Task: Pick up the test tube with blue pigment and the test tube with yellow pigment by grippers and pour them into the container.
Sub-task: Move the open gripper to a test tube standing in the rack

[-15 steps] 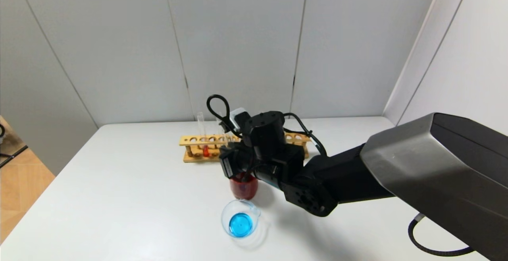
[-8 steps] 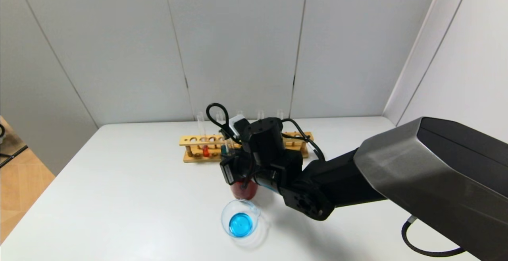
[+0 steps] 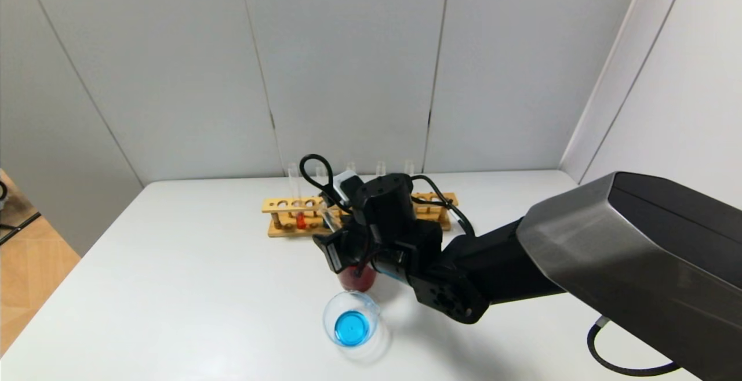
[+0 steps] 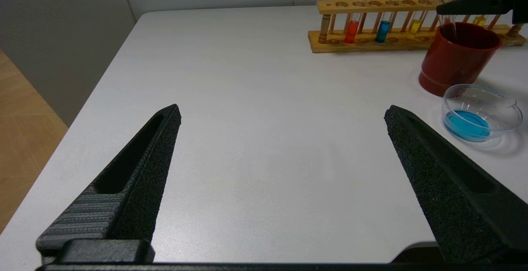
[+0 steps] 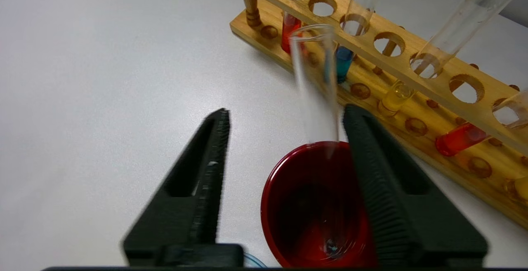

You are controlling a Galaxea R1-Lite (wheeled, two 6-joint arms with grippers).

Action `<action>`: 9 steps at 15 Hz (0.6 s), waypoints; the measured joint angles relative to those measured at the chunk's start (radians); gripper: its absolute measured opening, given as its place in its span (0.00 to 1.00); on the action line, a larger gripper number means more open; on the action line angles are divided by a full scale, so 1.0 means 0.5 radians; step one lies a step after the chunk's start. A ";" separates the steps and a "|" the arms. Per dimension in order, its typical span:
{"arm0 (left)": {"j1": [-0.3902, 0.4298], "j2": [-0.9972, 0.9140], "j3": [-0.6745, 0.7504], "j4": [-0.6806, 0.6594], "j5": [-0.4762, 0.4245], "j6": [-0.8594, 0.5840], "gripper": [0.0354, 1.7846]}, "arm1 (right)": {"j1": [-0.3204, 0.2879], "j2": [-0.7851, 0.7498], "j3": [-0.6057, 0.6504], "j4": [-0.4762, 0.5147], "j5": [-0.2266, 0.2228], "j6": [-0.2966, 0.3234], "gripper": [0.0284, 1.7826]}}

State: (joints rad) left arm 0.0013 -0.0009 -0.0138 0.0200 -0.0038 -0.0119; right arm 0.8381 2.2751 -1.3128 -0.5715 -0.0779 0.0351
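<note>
The container (image 3: 352, 326), a low clear beaker, holds blue liquid; it also shows in the left wrist view (image 4: 480, 112). My right gripper (image 5: 286, 112) is open above the dark red cup (image 5: 317, 205). An emptied clear tube (image 5: 315, 81) stands in that cup, leaning by one finger (image 5: 379, 172), with a speck of blue at its bottom. In the wooden rack (image 5: 416, 62) stand a test tube with blue pigment (image 5: 343, 62) and a test tube with yellow pigment (image 5: 396, 95). My left gripper (image 4: 282, 112) is open and empty over bare table, out of the head view.
The rack (image 3: 290, 204) runs along the back of the white table and also holds tubes with red liquid (image 5: 458, 137). The red cup (image 3: 356, 276) stands between rack and beaker. The right arm (image 3: 522, 259) reaches in from the right. The table's left edge (image 4: 103, 77) drops to the floor.
My right gripper has sunk slightly toward the cup and its fingers have spread apart. The emptied tube now stands free in the red cup.
</note>
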 joint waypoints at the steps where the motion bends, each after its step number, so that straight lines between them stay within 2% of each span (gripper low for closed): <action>1: 0.000 0.000 0.000 -0.001 0.000 0.000 0.98 | 0.001 -0.004 0.000 -0.003 -0.002 0.005 0.72; 3: 0.000 0.000 0.000 0.000 -0.001 0.000 0.98 | 0.000 -0.011 0.000 -0.060 -0.005 0.006 0.86; 5: 0.000 0.000 0.000 0.000 -0.001 0.000 0.98 | -0.004 -0.029 0.000 -0.175 -0.015 0.010 0.95; 9: 0.000 0.000 0.000 0.000 0.000 0.001 0.98 | -0.037 -0.186 0.054 -0.293 -0.054 0.018 0.98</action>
State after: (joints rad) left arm 0.0013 -0.0009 -0.0138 0.0200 -0.0038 -0.0115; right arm 0.8198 2.1821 -1.2860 -0.7181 -0.1049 0.0443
